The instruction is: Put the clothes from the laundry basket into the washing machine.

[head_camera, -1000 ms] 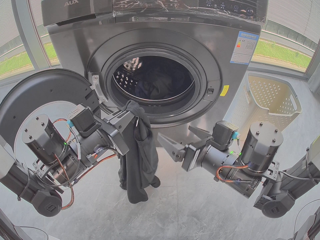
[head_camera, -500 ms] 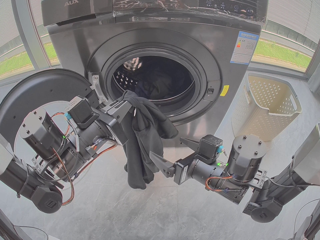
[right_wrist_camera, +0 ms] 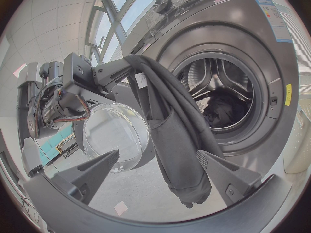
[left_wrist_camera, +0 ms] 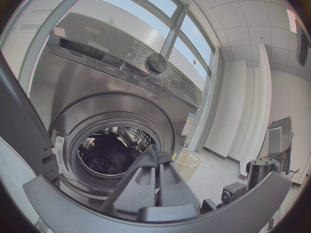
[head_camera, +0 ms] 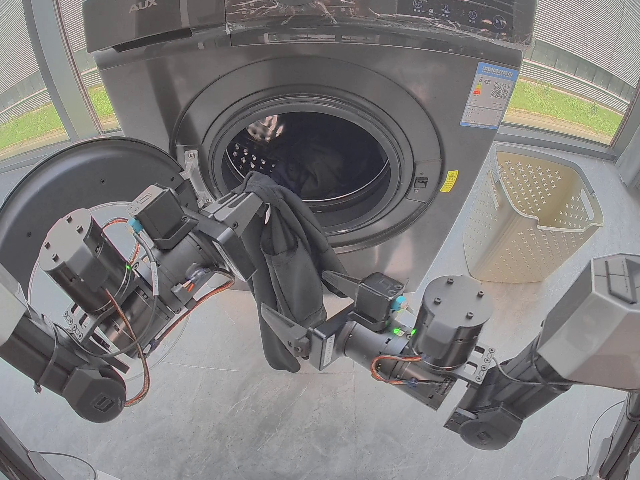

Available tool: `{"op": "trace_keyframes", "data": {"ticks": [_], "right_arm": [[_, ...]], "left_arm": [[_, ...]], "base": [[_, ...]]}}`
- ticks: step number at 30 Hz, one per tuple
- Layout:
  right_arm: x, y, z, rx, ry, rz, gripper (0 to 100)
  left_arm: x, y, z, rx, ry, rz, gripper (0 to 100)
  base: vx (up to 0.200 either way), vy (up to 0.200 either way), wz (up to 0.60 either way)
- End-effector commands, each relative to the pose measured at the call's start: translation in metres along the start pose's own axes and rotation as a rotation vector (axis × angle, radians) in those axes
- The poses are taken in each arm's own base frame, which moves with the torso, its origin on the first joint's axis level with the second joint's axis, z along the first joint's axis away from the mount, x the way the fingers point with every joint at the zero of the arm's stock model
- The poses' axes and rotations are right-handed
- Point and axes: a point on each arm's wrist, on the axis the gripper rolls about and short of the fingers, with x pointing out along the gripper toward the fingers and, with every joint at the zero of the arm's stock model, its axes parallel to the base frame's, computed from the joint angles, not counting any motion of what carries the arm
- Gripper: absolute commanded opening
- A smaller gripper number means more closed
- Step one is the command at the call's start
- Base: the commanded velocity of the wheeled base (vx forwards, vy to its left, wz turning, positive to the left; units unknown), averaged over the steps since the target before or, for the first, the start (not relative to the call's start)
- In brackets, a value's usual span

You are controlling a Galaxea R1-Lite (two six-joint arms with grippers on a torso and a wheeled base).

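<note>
A dark garment (head_camera: 288,261) hangs from my left gripper (head_camera: 255,201), which is shut on its top fold just below and in front of the washing machine's open drum (head_camera: 307,158). The left wrist view shows the shut gripper (left_wrist_camera: 158,169) pinching the cloth (left_wrist_camera: 150,156). My right gripper (head_camera: 295,292) is open, its fingers on either side of the garment's lower half. In the right wrist view, the hanging garment (right_wrist_camera: 176,136) lies between the spread fingers (right_wrist_camera: 97,169). More dark clothes (right_wrist_camera: 223,109) lie inside the drum. The cream laundry basket (head_camera: 533,215) stands to the machine's right.
The round machine door (head_camera: 80,181) stands swung open on the left, behind my left arm. Grey floor (head_camera: 267,421) spreads in front of the machine. Windows run behind and on both sides of the machine.
My right arm has swung left and its open fingers now straddle the garment. The left gripper has lifted the garment a little, closer to the drum opening.
</note>
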Motion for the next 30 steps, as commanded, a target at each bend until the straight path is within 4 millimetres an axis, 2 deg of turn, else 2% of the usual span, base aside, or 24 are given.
{"op": "trace_keyframes", "data": {"ticks": [1, 14, 20, 21, 26, 30], "right_arm": [[0.016, 0.001, -0.016, -0.012, 0.009, 0.004, 100], [0.054, -0.011, -0.025, -0.018, -0.052, -0.028, 100], [0.058, -0.017, -0.024, -0.016, -0.069, -0.045, 100], [0.058, -0.017, -0.022, -0.016, -0.072, -0.044, 0], [0.052, -0.014, -0.016, -0.011, -0.074, -0.04, 0], [0.039, -0.01, -0.01, -0.009, -0.061, -0.032, 0]], "left_arm": [[0.001, 0.0, 0.001, 0.0, -0.006, 0.003, 0], [0.0, -0.001, 0.004, 0.001, -0.015, 0.001, 0], [0.0, 0.0, 0.004, 0.001, -0.015, 0.002, 0], [0.0, 0.0, 0.003, 0.001, -0.013, 0.002, 0], [0.001, 0.002, 0.001, 0.002, -0.006, 0.007, 0], [0.001, 0.002, 0.0, 0.001, -0.004, 0.007, 0]], "base": [[0.0, 0.0, 0.0], [0.0, 0.0, 0.0], [0.0, 0.0, 0.0], [0.0, 0.0, 0.0], [0.0, 0.0, 0.0], [0.0, 0.0, 0.0]]}}
